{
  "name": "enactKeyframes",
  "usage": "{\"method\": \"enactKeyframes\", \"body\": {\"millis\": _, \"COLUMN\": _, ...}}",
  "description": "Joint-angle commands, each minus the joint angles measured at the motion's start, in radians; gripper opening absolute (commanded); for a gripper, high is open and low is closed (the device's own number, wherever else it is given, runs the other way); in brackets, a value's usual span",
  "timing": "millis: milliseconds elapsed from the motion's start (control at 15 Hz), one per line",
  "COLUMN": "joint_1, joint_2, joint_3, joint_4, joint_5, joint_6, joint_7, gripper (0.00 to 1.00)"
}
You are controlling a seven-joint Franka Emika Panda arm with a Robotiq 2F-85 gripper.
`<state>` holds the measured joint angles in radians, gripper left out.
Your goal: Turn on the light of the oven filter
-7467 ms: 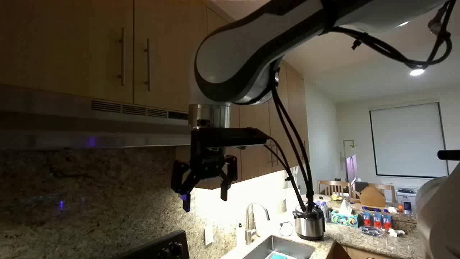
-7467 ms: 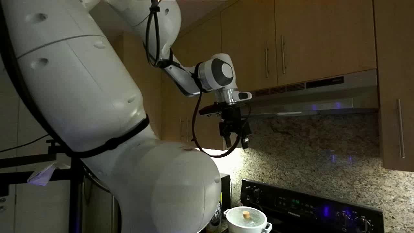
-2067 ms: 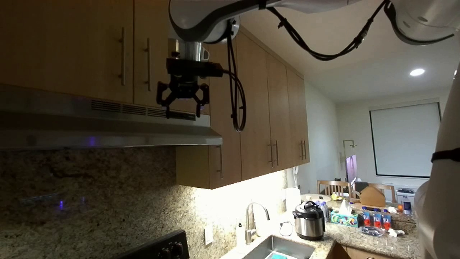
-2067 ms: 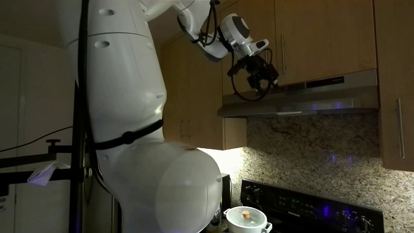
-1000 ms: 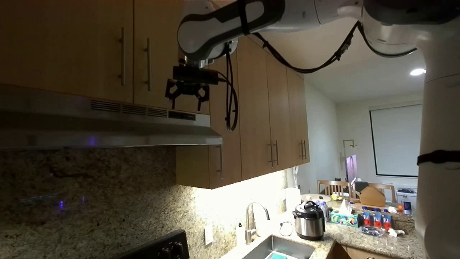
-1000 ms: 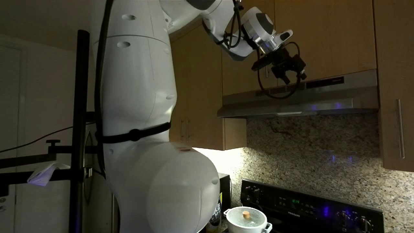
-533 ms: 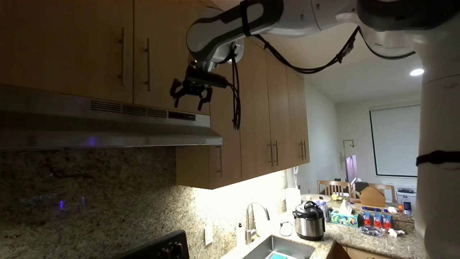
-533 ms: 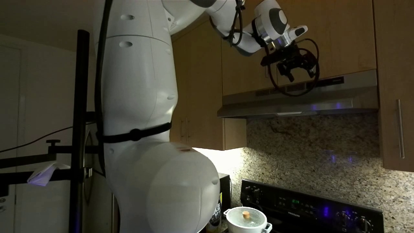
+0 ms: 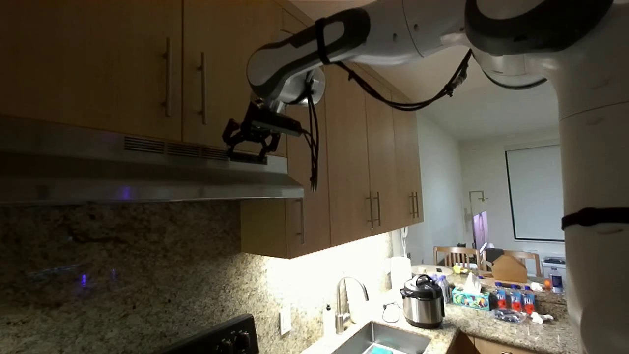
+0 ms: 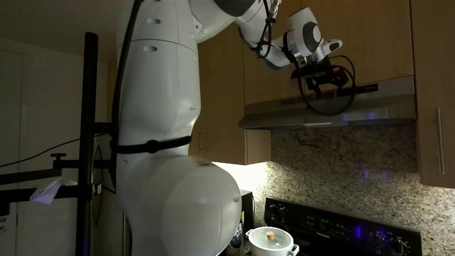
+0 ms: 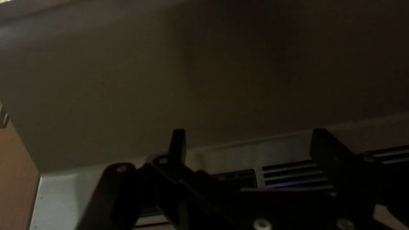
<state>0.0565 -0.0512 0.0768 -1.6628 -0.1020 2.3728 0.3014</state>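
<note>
We judge this as lining up for the light switch.
In an exterior view, the range hood (image 9: 147, 169) crosses the left side of the frame, then come its vent slots (image 9: 145, 144). Left of the centre, our hand (image 9: 245, 156) is spread wide; in the wrist view its fingers (image 11: 324, 145) hold nothing. Just at their tips, on the hood's right part, lies the dark panel (image 9: 249, 158) that should carry the switch; if they touch it, we cannot tell. Next we must bring one fingertip on the proper switch and press softly.
</note>
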Motion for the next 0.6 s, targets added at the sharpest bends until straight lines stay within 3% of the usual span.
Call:
{"method": "enactKeyframes", "body": {"millis": 0, "joint_1": -0.005, "joint_2": 0.027, "joint_3": -0.01, "joint_4": 0.001, "joint_5": 0.018, "joint_6": 0.053, "joint_7": -0.046, "gripper": 1.0}}
{"method": "enactKeyframes", "body": {"millis": 267, "joint_1": -0.007, "joint_2": 0.048, "joint_3": -0.026, "joint_4": 0.022, "joint_5": 0.07, "joint_6": 0.063, "joint_7": -0.136, "gripper": 1.0}}
{"method": "enactKeyframes", "body": {"millis": 533, "joint_1": -0.01, "joint_2": 0.042, "joint_3": -0.04, "joint_4": 0.051, "joint_5": 0.229, "joint_6": 0.049, "joint_7": -0.356, "gripper": 1.0}}
